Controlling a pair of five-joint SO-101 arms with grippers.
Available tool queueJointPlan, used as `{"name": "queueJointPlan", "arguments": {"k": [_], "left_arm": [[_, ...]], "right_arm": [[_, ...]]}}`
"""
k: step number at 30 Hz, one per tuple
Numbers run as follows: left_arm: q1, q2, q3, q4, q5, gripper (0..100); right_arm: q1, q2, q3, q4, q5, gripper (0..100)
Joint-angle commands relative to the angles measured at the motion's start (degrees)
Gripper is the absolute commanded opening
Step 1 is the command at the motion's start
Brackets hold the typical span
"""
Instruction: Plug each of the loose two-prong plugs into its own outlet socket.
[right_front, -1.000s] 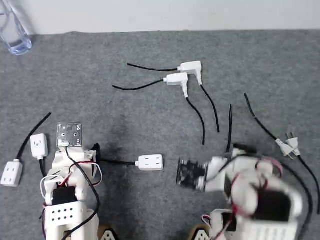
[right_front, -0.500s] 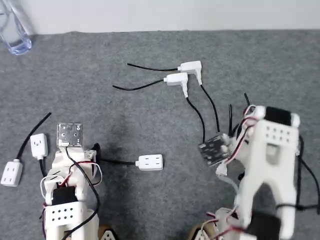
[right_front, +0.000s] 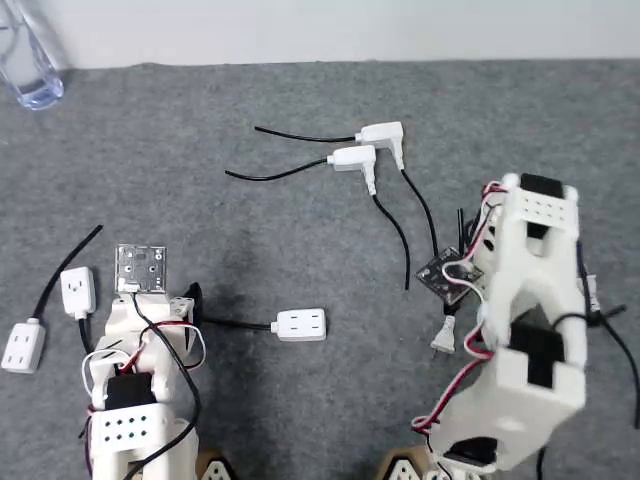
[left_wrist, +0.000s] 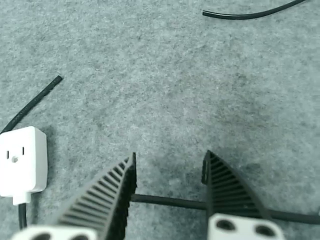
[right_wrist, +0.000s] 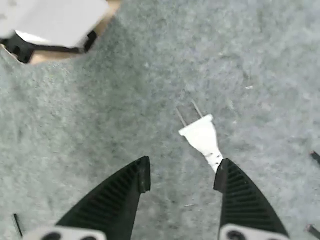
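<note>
left gripper (left_wrist: 170, 159): open, jaws spread, empty; they straddle a black cable (left_wrist: 170, 202) lying on the carpet; arm at the lower left of the high view
right gripper (right_wrist: 182, 172): open, jaws spread, holding nothing; 1 fingertip just beside the tail of the loose plug (right_wrist: 200, 134)
loose plug, position: white, 2 prongs, lying flat on the grey carpet (right_front: 250, 230); right of centre in the high view, against the right arm (right_front: 530, 300); not in any socket
centre socket (right_front: 300, 324): white, lower centre of the high view, at the end of the black cable; vacant
upper left socket (right_front: 77, 291): white, left side; vacant
lower left socket (right_front: 22, 347): white, at the left edge; vacant
joined pairs: upper pair (right_front: 380, 133) and lower pair (right_front: 353, 157); white, upper centre, close together, black leads trailing
bottle (right_front: 25, 60): clear, upper left corner
</note>
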Motion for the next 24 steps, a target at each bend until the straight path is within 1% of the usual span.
{"name": "queueJointPlan", "arguments": {"k": [1, 6, 11, 14, 18, 24], "left_arm": [[0.44, -0.62, -0.40, -1.23, -1.76, 20], [0.44, -0.62, -0.40, -1.23, -1.85, 20], [0.53, -0.62, -0.40, -1.23, -1.93, 20], [0.53, -0.62, -0.40, -1.23, -1.93, 20], [0.53, -0.62, -0.40, -1.23, -1.93, 20], [0.53, -0.62, -0.40, -1.23, -1.93, 20]], "right_arm": [[-1.27, 4.88, -5.98, -2.24, 1.93, 20.3], [-1.19, 14.02, -8.97, -8.48, 2.11, 20.3], [-0.04, 17.71, -14.51, -5.05, 2.20, 19.9], [-0.04, 18.95, -15.65, -6.11, 2.11, 14.7], [0.22, 21.67, -16.18, -12.18, 1.85, 1.5], [-2.07, 22.64, -19.25, -10.95, -3.96, 0.9]]}}
